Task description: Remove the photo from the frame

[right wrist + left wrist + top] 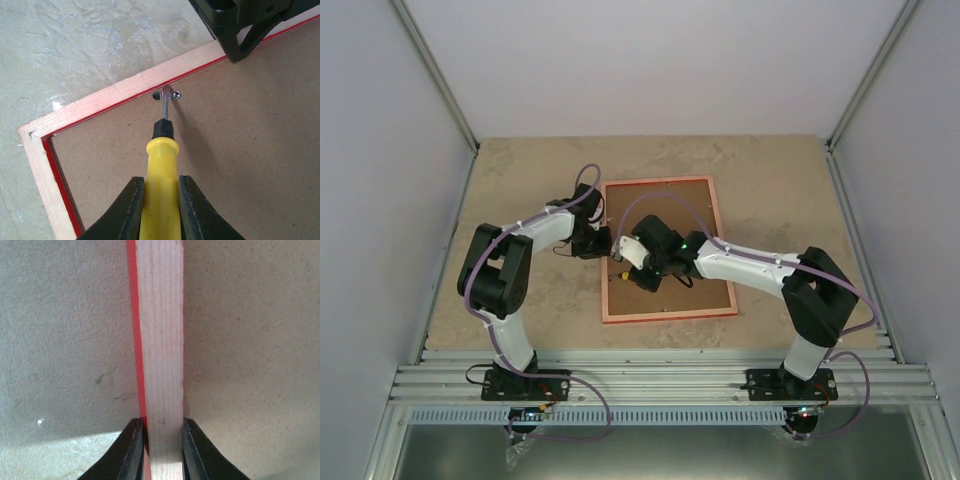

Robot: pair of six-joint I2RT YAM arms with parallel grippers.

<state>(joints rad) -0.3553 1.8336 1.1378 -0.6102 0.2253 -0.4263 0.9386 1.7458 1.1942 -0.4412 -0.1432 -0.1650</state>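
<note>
**Picture frame held down for dismantling.** The red frame [670,316] lies face down on the stone-patterned tabletop [520,180] at the centre of the overhead view. Its long axis runs from bottom to top of the picture, and its brown backing board [705,290] is uppermost. The photo is nowhere to be seen and presumably sits beneath that board. The left jaws are clamped across the frame's left-hand rail, one finger on each side of the pale wood, apparently to steady it. The right jaws are closed around the yellow handle of a screwdriver [161,150]. Its steel tip rests at a small metal retaining tab [170,93] just inside the same rail, between the left jaws and the frame's lower-left corner. The tab lies straight ahead of the right jaws along the tool's own axis, which meets the rail at a steep angle. The right jaws are the nearer, so swinging the tab off the board looks like their job.
</note>
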